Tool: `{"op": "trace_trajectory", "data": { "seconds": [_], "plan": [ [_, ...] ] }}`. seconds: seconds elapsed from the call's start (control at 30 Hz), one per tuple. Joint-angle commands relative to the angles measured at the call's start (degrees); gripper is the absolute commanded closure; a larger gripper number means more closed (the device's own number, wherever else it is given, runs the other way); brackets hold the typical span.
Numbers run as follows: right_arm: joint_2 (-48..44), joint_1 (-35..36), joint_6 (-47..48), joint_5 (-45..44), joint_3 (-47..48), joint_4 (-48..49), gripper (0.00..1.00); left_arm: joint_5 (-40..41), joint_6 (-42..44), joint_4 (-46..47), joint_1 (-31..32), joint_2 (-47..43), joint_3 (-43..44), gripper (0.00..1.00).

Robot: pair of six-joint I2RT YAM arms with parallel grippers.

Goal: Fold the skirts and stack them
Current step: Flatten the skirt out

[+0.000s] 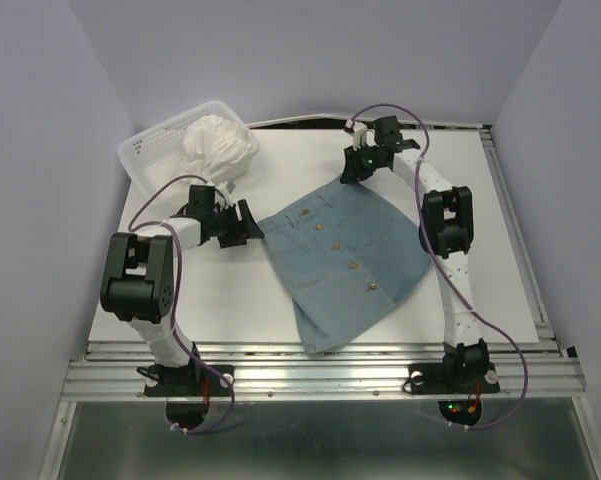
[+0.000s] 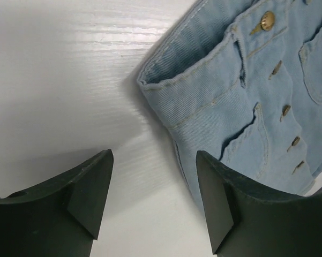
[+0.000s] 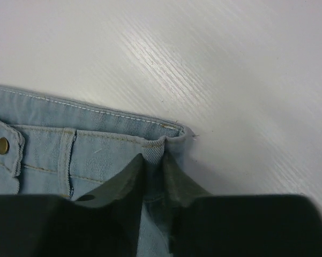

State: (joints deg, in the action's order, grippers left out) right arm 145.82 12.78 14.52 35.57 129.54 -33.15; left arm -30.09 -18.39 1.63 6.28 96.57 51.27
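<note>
right claw (image 3: 154, 160) tight on blue skirt (image 3: 102, 150) corner

Left pincer (image 2: 154, 156) wide apart, right pincer (image 3: 154, 160) tight together, both arms outstretched.

Two arms, same build. Left arm (image 1: 138, 278), right arm (image 1: 446, 222): white tube links, bulky black joint housings. Thin purple cable (image 1: 175, 290) loops along each. Black bases (image 1: 185, 381) bolted at desk's near edge. Red, green lights (image 1: 458, 408) by right base. Left gripper (image 2: 154, 155), right gripper (image 3: 154, 159): matte dark wedge fingers (image 2: 88, 195), tapered tips.
</note>
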Motion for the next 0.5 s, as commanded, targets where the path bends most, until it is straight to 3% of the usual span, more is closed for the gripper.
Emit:
{"op": "trace_trajectory", "data": {
  "seconds": [0.0,0.07,0.3,0.47],
  "plan": [
    [0.08,-0.03,-0.28,3.1,1.78,2.38,0.9,-0.85,-4.19,4.96,-0.13,3.96,1.73,0.3],
    [-1.14,-0.03,-0.2,4.15,0.99,2.3,0.99,-1.64,-5.68,7.68,-0.22,4.85,1.73,0.34],
    [-10.72,-0.03,-3.71,8.8,-1.74,2.21,0.99,-4.62,-9.02,16.2,-0.13,7.48,1.56,0.37],
    [-13.11,-1.78,-12.22,9.77,-0.17,2.21,0.99,-9.98,-12.8,23.85,0.22,9.59,-0.02,0.4]
  ]
}}
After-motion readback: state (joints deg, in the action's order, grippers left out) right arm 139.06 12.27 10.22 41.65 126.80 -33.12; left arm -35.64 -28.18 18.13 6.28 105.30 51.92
